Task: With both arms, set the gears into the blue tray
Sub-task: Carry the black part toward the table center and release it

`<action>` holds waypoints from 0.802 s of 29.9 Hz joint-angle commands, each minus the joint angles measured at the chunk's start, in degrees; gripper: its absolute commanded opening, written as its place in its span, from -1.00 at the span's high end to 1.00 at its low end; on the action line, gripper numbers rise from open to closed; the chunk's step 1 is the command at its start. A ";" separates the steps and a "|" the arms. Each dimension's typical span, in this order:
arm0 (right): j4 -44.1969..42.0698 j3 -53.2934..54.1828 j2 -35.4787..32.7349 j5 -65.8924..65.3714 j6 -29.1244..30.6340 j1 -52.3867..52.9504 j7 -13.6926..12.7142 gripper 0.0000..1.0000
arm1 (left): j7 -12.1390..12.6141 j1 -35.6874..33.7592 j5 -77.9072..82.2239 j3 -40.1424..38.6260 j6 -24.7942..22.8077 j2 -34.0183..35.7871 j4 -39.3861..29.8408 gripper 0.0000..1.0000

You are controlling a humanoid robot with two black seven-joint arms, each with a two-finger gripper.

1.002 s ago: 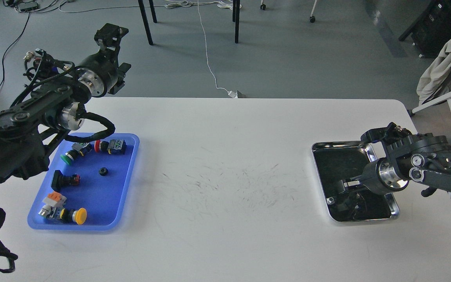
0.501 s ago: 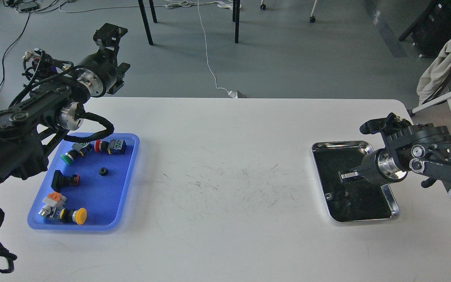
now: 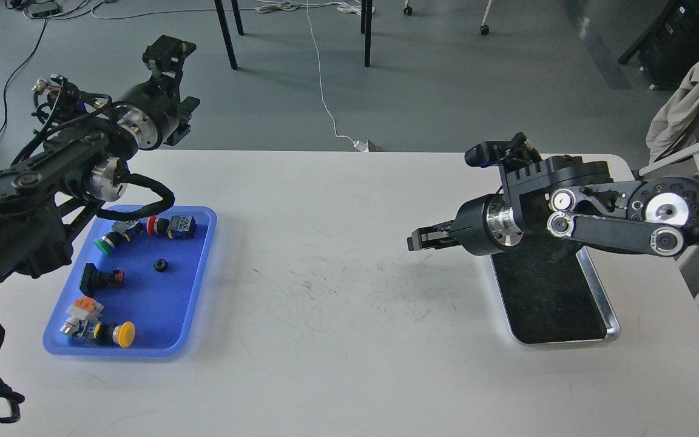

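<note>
The blue tray lies at the table's left side, and one small black gear rests near its middle among coloured push-button switches. My left gripper is raised beyond the table's far left edge, well above the tray; it is dark and I cannot tell its fingers apart. Over the table, just left of the silver tray, my right gripper points left with its fingers close together. I cannot make out anything between them.
Switches with green, red and yellow caps lie in the blue tray. The silver tray's dark inside shows no parts. Chair and table legs stand on the floor beyond the table, and a chair draped with cloth is at the right.
My right gripper has risen out of the silver tray and swung left, clear of the tray's left rim. The left arm has barely moved.
</note>
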 commanded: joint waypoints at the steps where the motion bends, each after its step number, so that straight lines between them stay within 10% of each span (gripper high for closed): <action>1: -6.22 -0.02 9.68 2.96 -4.43 -0.66 0.86 0.97 | -0.01 -0.01 0.00 0.01 0.01 0.11 -0.01 -0.99; 12: -25.12 0.76 21.74 5.78 -12.43 -11.02 2.35 0.97 | -0.01 0.08 0.00 -0.08 0.18 0.29 -0.01 -0.99; 24: -19.17 2.43 21.74 6.14 -17.10 -16.21 6.22 0.96 | -0.01 -0.01 0.00 -0.08 0.18 0.20 -0.01 -0.99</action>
